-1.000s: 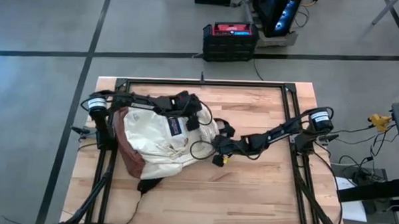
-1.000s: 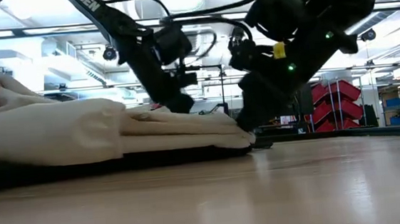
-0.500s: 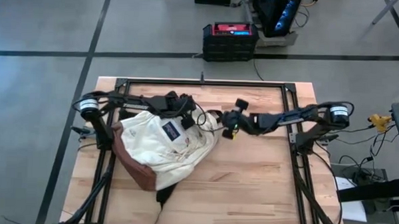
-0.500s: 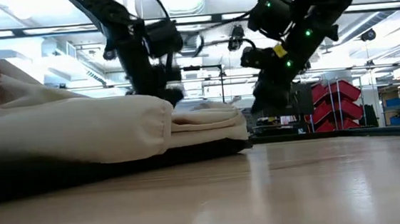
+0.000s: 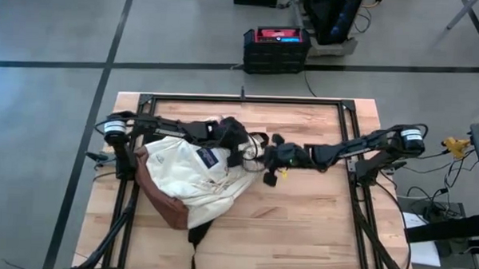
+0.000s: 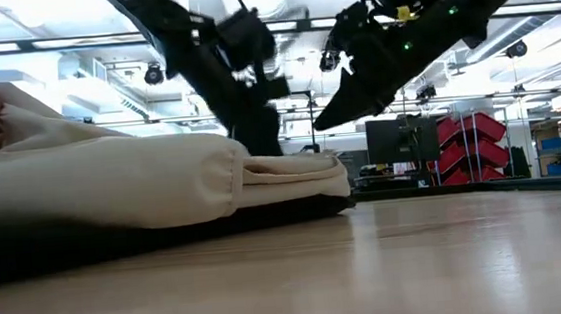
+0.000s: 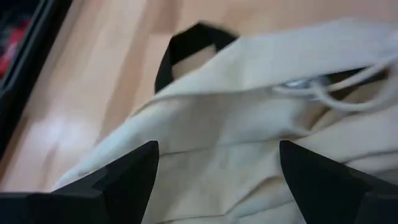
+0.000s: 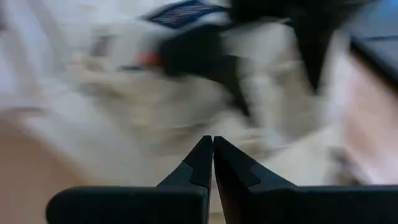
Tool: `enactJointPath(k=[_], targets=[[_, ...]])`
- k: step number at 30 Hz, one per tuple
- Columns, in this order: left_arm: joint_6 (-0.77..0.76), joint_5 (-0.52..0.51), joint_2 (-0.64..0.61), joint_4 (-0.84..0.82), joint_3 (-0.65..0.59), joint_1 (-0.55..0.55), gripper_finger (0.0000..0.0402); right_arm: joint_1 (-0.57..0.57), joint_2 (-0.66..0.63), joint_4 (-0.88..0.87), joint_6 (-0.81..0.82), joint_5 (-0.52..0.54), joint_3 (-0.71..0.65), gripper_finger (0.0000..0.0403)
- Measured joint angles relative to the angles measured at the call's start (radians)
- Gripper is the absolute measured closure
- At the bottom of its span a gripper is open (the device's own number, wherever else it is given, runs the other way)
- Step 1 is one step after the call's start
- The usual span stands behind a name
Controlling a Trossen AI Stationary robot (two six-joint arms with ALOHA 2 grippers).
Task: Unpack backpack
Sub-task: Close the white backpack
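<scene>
The cream backpack (image 5: pixel 194 177) lies flat on the left half of the table, with its reddish-brown base (image 5: pixel 159 197) toward the near-left. Its dark logo patch (image 5: pixel 207 156) faces up, and a black strap (image 5: pixel 196 230) trails toward the near edge. My left gripper (image 5: pixel 237 144) is open at the backpack's top end, and cream cloth (image 7: pixel 249 112) fills the space between its fingers (image 7: pixel 217 149). My right gripper (image 5: pixel 266 169) is shut (image 8: pixel 212 142). It hangs in the air just right of the top end, tips slanting down (image 6: pixel 320 124). My left gripper stands open over the cream cloth at the backpack's top end, beside the black loop (image 7: pixel 186 43) and the white cords (image 7: pixel 336 93). I cannot tell whether its fingers touch the cloth.
A black frame rail (image 5: pixel 249 99) runs round the tabletop, with both arm bases on it. Bare wood (image 5: pixel 308 225) lies to the right of the backpack and near it. A black and red case (image 5: pixel 275 44) sits on the floor beyond the far edge.
The backpack has turned about on the table: its brown base swung toward the near edge and its top end toward the far side, then it lay still. My right gripper rose from the top end, swung toward the far edge and came back. My left gripper moved right.
</scene>
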Motion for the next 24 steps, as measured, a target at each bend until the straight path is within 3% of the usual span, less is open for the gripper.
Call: enactJointPath(k=[4,7,11,15,18,24], targets=[[-0.053,-0.044,0.077,0.044,0.027,0.036,0.0087,0.077,0.104,0.159,0.034,0.007,0.001,0.0403],[-0.103,-0.052,0.115,0.043,0.086,0.063,0.0087,0.085,0.190,0.205,0.084,0.109,0.003,0.0403],[-0.120,-0.103,0.125,-0.015,0.166,0.096,0.0087,0.064,0.253,0.171,0.118,0.259,-0.001,0.0403],[-0.107,-0.152,0.108,-0.169,0.249,0.121,0.0087,-0.011,0.237,-0.002,0.096,0.335,-0.005,0.0403],[-0.104,-0.163,0.099,-0.301,0.297,0.127,0.0087,-0.082,0.192,-0.094,0.036,0.338,-0.022,0.0403],[0.011,-0.168,0.086,-0.348,0.346,0.132,0.0087,-0.146,0.022,-0.105,-0.196,0.179,-0.048,0.0403]])
